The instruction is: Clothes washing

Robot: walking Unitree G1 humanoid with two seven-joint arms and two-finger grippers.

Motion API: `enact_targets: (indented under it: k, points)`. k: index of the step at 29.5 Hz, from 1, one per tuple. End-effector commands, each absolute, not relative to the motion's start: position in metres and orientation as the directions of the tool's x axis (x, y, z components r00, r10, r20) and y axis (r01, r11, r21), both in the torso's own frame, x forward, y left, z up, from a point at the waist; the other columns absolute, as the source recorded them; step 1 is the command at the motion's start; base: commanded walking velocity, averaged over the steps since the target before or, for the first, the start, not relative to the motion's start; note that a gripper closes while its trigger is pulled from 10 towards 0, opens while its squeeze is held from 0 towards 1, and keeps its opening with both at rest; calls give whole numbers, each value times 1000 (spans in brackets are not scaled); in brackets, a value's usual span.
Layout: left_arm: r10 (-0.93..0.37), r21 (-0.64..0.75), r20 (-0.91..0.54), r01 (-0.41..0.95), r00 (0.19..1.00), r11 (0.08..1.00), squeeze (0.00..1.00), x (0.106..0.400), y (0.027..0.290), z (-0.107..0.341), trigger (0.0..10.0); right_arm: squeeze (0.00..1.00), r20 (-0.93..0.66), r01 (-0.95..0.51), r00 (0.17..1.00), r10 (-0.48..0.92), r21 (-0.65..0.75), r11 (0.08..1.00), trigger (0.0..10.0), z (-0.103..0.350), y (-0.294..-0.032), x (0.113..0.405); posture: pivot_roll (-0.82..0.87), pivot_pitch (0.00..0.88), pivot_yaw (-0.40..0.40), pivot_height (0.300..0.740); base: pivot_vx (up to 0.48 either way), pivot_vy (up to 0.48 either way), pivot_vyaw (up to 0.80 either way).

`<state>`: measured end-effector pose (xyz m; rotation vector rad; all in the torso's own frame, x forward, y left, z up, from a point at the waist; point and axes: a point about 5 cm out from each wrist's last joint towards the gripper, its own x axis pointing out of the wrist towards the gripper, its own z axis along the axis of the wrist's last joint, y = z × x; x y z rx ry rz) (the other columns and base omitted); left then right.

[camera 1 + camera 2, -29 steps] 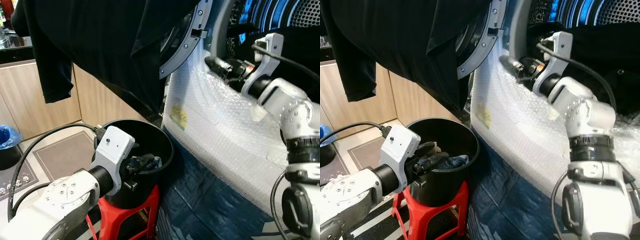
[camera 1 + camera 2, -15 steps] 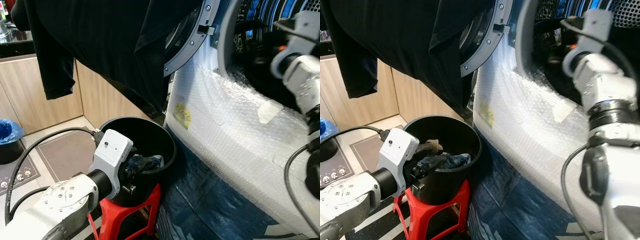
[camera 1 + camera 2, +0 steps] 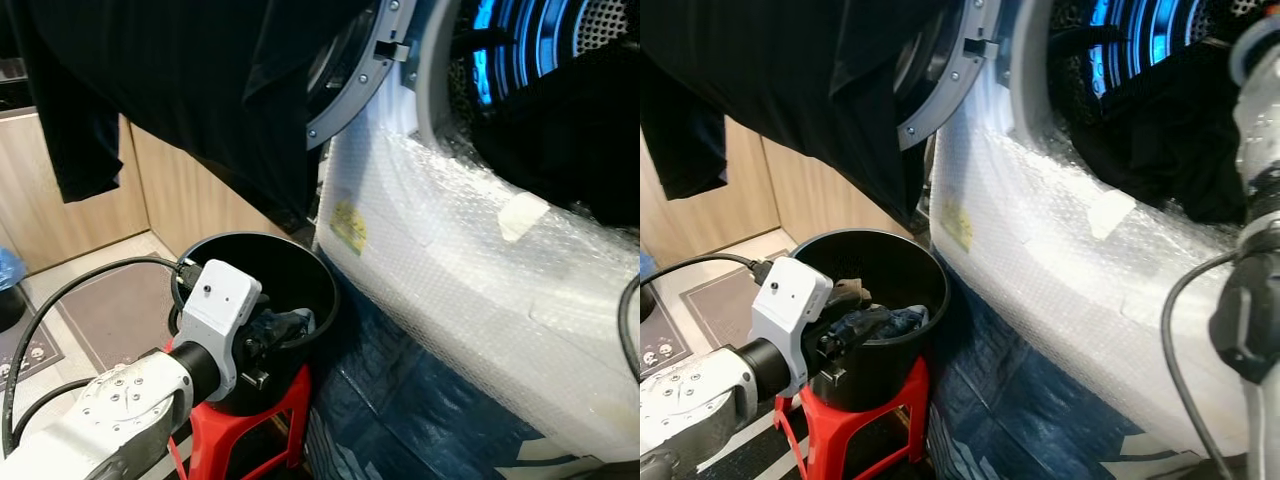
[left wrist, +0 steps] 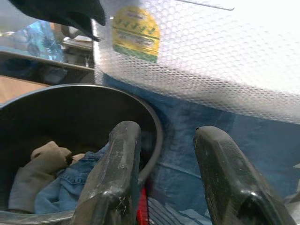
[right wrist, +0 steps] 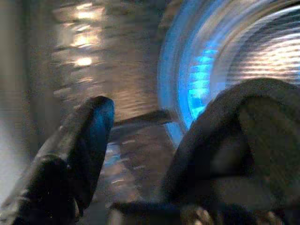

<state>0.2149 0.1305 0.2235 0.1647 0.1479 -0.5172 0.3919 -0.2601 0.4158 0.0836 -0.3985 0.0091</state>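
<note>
The left pincer, fingers apart and empty, hangs at the rim of the black bucket — poised, it seems, for the jeans inside — beside the bubble-wrapped washing machine.

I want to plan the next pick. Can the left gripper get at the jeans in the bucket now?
Probably yes. The left gripper is open at the bucket rim, and the jeans lie uncovered beside a beige cloth.
</note>
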Motion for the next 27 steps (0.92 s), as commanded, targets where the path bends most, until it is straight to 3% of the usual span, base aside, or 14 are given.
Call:
enact_targets:
  k: [1, 8, 13, 17, 21, 25, 27]
  points:
    - [-446, 138, -159, 467, 881, 874, 0, 220, 135, 227, 10000, 0, 437, -86, 898, 52, 59, 995, 10000, 418, -262, 387, 89, 60, -187, 740, 0, 0, 0]
    - [-372, 189, -108, 386, 922, 903, 0, 232, 144, 231, 10000, 0, 496, -196, 856, 149, 44, 980, 10000, 400, -275, 374, 68, 42, -159, 740, 0, 0, 0]
    - [-349, 189, -114, 365, 930, 912, 0, 239, 149, 230, 10000, 0, 408, -169, 897, 170, -39, 985, 10000, 382, -290, 365, 59, 32, -144, 740, 0, 0, 0]
    - [-363, 191, -107, 377, 926, 906, 0, 241, 149, 231, 10000, 0, 191, -140, 965, 177, -192, 971, 10000, 363, -301, 357, 39, 28, -134, 740, 0, 0, 0]
    - [-356, 196, -79, 364, 931, 910, 0, 247, 150, 233, 10000, 0, 231, -148, 953, 194, -203, 968, 10000, 362, -309, 341, 18, 27, -124, 740, 0, 0, 0]
    - [-345, 213, -72, 352, 936, 911, 0, 252, 151, 233, 10000, 0, 278, -257, 910, 309, -207, 944, 10000, 363, -300, 326, 11, 21, -119, 740, 0, 0, 0]
    - [-347, 214, -62, 352, 936, 911, 0, 254, 151, 233, 10000, 0, 249, -440, 838, 485, -216, 872, 10000, 357, -280, 308, 3, 13, -111, 740, 0, 0, 0]
